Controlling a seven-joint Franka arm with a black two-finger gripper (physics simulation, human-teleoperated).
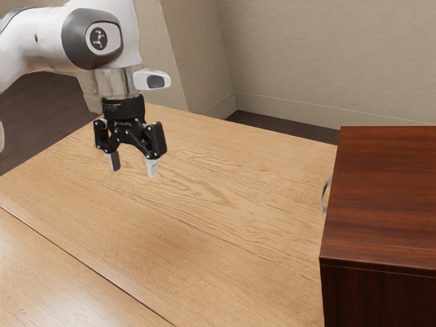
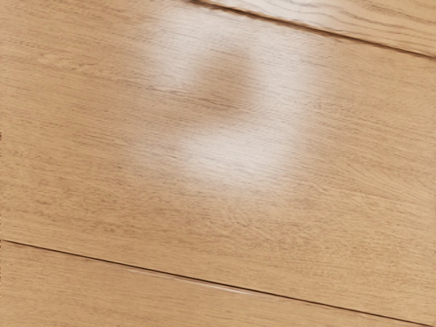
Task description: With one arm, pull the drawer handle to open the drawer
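Here the jaws hang spread, empty — the drawer handle well apart

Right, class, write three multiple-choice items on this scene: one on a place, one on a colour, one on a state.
1. Where is the cabinet? A) the exterior view's right B) its left C) beneath the arm
2. What colour is it? A) white B) dark reddish brown C) green
3. How are the fingers? A) shut on a cup B) open, empty C) shut on a cloth
Answers: 1 A, it stands at that view's right edge; 2 B, its wood is dark red-brown; 3 B, they stand apart above the table, far from the handle.
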